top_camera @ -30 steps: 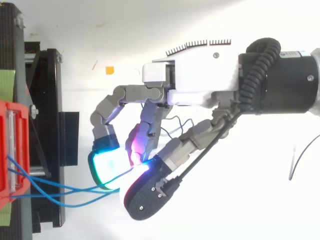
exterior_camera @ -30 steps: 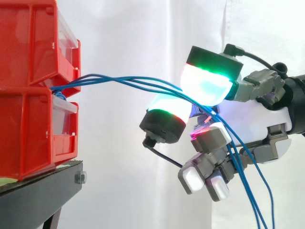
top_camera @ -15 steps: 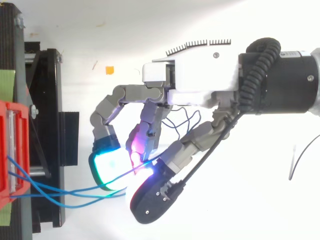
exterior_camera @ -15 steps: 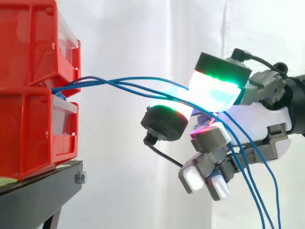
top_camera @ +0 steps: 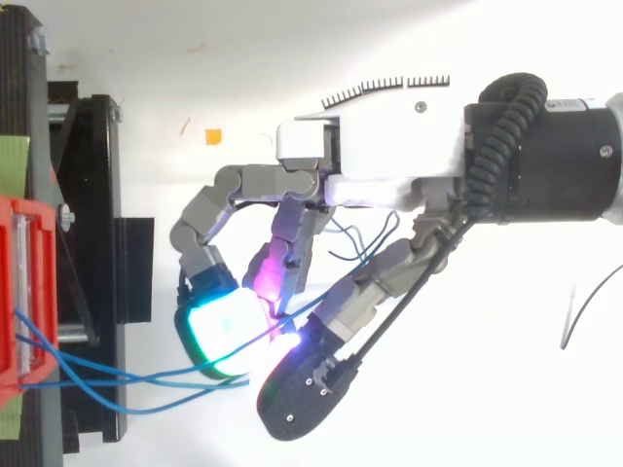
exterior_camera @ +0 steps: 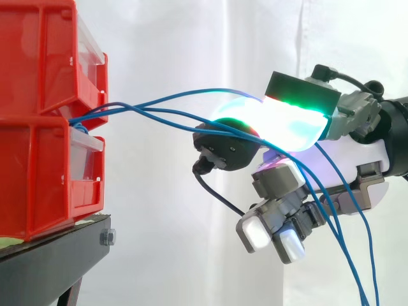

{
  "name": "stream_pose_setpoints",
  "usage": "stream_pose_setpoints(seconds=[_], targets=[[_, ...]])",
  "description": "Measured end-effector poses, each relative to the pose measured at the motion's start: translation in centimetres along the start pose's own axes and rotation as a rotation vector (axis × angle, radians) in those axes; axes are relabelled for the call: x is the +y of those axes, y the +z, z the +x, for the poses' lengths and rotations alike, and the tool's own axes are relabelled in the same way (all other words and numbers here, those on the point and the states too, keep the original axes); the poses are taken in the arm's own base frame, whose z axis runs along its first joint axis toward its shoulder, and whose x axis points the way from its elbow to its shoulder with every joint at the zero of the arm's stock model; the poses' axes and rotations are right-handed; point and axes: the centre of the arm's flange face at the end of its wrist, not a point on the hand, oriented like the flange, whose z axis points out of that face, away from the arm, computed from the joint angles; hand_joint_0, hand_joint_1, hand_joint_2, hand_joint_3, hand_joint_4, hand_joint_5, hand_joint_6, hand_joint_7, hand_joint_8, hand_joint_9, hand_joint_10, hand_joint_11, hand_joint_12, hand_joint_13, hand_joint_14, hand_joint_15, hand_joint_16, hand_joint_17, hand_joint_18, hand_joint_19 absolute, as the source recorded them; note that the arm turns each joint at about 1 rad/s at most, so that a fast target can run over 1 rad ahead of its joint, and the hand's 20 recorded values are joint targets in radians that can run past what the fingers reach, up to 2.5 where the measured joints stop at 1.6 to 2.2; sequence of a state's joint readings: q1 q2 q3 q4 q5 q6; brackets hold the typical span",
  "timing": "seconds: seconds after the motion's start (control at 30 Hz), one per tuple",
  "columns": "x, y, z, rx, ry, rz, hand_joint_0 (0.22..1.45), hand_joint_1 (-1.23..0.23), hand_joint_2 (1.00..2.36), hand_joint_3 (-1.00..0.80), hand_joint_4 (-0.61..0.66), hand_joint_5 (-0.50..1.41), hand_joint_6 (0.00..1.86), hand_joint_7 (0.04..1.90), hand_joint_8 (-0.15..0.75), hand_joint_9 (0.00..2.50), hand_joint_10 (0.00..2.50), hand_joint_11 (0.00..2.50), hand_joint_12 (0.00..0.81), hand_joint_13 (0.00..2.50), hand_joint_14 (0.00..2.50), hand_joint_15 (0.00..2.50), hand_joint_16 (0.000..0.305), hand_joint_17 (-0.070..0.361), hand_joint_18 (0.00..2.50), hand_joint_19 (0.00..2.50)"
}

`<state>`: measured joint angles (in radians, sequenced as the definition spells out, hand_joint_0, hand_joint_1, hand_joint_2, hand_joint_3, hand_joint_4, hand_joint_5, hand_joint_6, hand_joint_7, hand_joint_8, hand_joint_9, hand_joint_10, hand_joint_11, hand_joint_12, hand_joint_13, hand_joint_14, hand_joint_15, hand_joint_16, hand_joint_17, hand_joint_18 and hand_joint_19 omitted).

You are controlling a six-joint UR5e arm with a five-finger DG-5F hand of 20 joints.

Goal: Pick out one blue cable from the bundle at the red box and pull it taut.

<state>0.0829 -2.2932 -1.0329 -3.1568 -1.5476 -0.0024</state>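
Observation:
Several thin blue cables (exterior_camera: 159, 115) leave the gap between two stacked red bins (exterior_camera: 38, 115) at the left and run right. One blue cable (exterior_camera: 191, 94) arcs above the others and ends between the hand's glowing pads (exterior_camera: 290, 118). The hand (exterior_camera: 357, 159) comes in from the right and is pinched shut on that cable, thumb pad against a finger pad. Its other fingers curl below. The lower cables pass under the pinch and hang down at the right (exterior_camera: 360, 280). From above, the hand (top_camera: 380, 146) reaches left toward the bins (top_camera: 24, 292).
The bins stand on a black stand (exterior_camera: 51, 255) with a bolt at its corner. A white curtain hangs behind. About a hand's width of open air lies between the bins and the pads. A small orange scrap (top_camera: 212, 136) lies on the white floor.
The finger pad has risen and closed against the thumb pad. One blue cable has lifted up and apart from the rest of the bundle.

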Motion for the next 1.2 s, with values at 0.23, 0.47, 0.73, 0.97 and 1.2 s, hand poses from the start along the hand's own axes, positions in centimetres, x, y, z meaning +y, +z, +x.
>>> stream_pose_setpoints(seconds=[0.23, 0.47, 0.73, 0.97, 1.2], targets=[[0.03, 0.00, 0.01, 0.000, 0.005, -0.001, 0.56, -0.91, 1.00, -0.50, 0.05, -0.18, 0.92, 0.83, 0.278, 1.13, 0.02, 0.74, 0.360, 0.88, 0.02, 0.41, 0.050, 0.112, 0.96, 0.45], [0.04, 0.01, -0.01, -0.001, 0.005, -0.001, 0.53, -0.82, 1.00, -0.50, 0.08, -0.16, 0.89, 0.86, 0.296, 1.18, 0.02, 0.74, 0.371, 0.89, 0.02, 0.41, 0.052, 0.116, 0.96, 0.46], [0.04, 0.01, -0.03, -0.003, 0.006, -0.001, 0.55, -0.67, 1.00, -0.50, 0.06, -0.15, 0.87, 0.89, 0.300, 1.20, 0.02, 0.74, 0.370, 0.90, 0.02, 0.42, 0.051, 0.115, 0.95, 0.48], [0.15, 0.03, -0.03, -0.003, 0.008, -0.003, 0.61, -0.68, 1.00, -0.50, 0.03, -0.14, 0.87, 0.94, 0.290, 1.21, 0.02, 0.75, 0.358, 0.89, 0.02, 0.43, 0.049, 0.110, 0.93, 0.51], [0.17, 0.03, -0.01, 0.000, 0.009, -0.003, 0.61, -0.72, 1.01, -0.33, -0.05, -0.13, 0.90, 0.98, 0.304, 1.25, 0.03, 0.74, 0.358, 0.90, 0.02, 0.43, 0.049, 0.110, 0.91, 0.52]])
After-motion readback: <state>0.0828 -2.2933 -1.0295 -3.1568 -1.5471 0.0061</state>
